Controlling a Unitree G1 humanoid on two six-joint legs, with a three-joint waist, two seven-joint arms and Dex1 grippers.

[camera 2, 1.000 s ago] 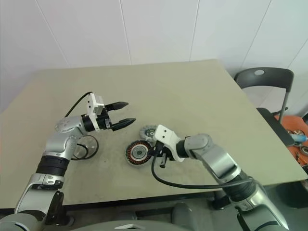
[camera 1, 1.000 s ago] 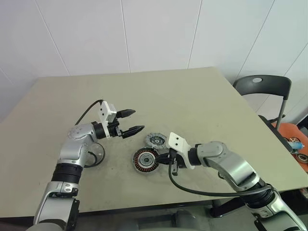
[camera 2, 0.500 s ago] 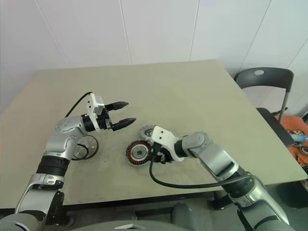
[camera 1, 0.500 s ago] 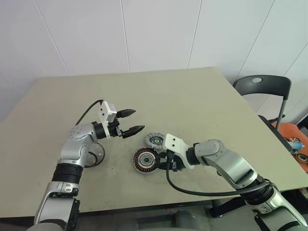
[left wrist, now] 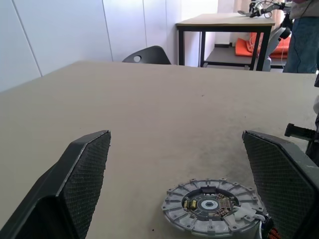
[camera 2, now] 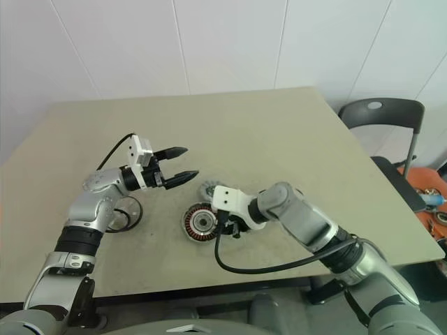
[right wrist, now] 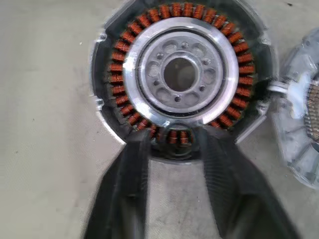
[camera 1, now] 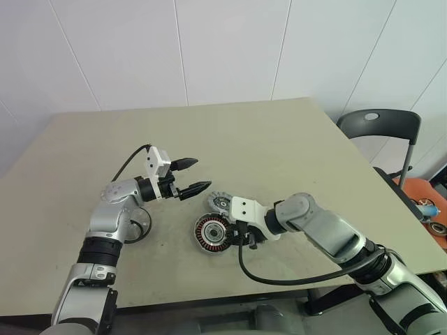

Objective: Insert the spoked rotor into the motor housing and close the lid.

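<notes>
Fingers of our right gripper (right wrist: 174, 149) straddled the rotor's (right wrist: 182, 74) rim on the table (camera 1: 279, 139), lid (left wrist: 212, 206) beside it; our left gripper's (camera 1: 192, 176) fingers were spread, empty.

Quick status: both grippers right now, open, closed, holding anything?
Left gripper: open wide, holding nothing, above the table.
Right gripper: fingers partly open astride the spoked rotor rim; a firm grip cannot be told.

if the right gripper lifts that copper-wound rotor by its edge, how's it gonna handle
Probably stiff and heavy for its size: the spoked rotor looks like metal packed with copper windings. It lies flat on the table, so rolling seems unlikely. The right gripper fingers straddle only one rim section, so it may tilt when lifted.
</notes>
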